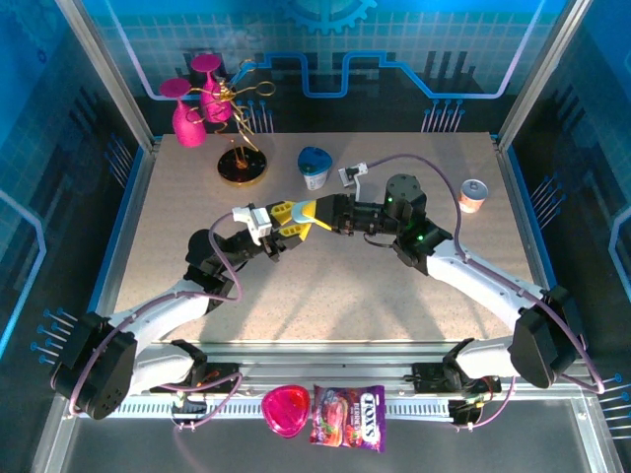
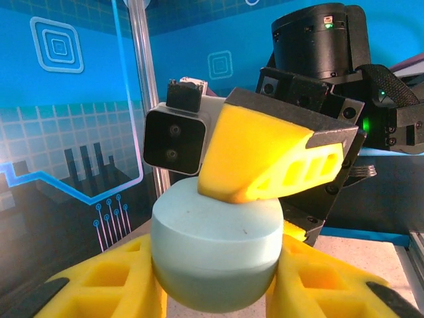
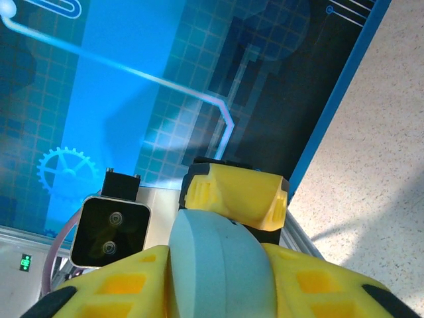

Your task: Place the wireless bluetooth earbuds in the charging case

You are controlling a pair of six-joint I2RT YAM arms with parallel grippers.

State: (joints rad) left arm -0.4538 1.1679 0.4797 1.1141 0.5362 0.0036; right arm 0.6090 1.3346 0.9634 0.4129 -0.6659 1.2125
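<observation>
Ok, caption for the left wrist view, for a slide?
Pale-blue charging case held between the left tool's yellow fingers, with the right tool gripping it across the top.

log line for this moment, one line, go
stage: charging case held between both arms | left gripper: shut on case | right gripper: shut on case | location: above table centre

The top view looks down from above and behind both arms, far enough back to take in the whole table (image 1: 394,296), with its near edge at the bottom. The left wrist view looks out high and level between the left fingers (image 2: 112,281), very close to a pale-blue case (image 2: 212,258), and faces the right wrist camera (image 2: 173,142). The right wrist view, rolled sideways, looks back between the right fingers (image 3: 126,285) at the same case and the left wrist camera (image 3: 109,228). All three views share this spot over the table's middle.
</observation>
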